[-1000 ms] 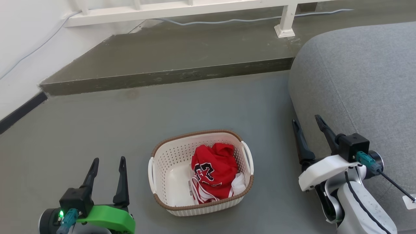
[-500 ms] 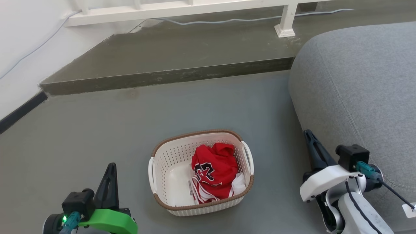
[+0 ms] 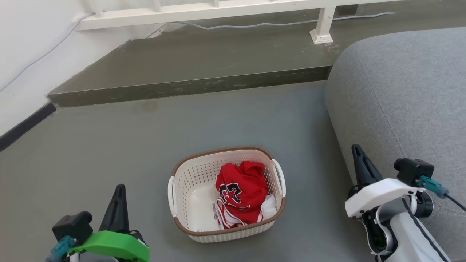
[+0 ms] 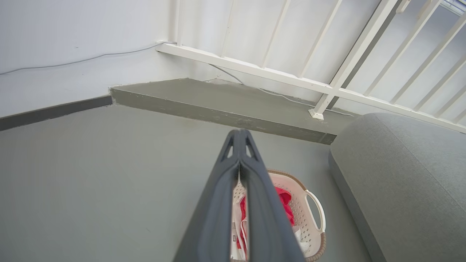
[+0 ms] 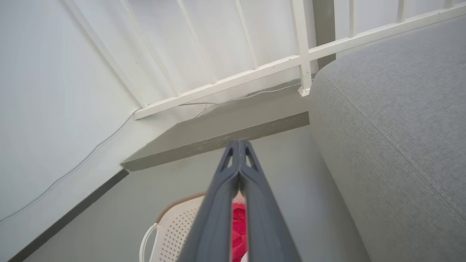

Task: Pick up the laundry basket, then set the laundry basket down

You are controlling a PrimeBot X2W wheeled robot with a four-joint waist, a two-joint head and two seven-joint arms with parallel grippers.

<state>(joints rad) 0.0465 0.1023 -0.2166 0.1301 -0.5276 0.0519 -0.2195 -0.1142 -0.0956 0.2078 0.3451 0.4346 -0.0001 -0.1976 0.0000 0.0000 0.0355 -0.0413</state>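
One big grey floor (image 3: 109, 145) is seen, and a grey sofa (image 3: 400, 91) is seen at 2 o'clock from the middle of the head view. A low step (image 3: 200, 65) is seen at 12 o'clock.

The laundry basket (image 3: 193, 174) is set flat on the floor at 6 o'clock in the head view. It is the right way up and is not tipped. A red shirt (image 3: 242, 189) is heaped inside it, on the side nearer 3 o'clock.

The left gripper (image 3: 119, 189) is held at 9 o'clock from the basket, well apart from it. Its two fingers are pressed together and nothing is held between them. The right gripper (image 3: 357, 150) is held at 3 o'clock from the basket, close to the sofa. Its fingers are pressed together too, and nothing is held. The two white handles (image 3: 281, 178) are touched by no gripper.

How far along the job is cannot be told. The basket may be waiting to be picked up, or it may be set down again after a lift. Both are matched by what is seen. No lift is under way at this moment.
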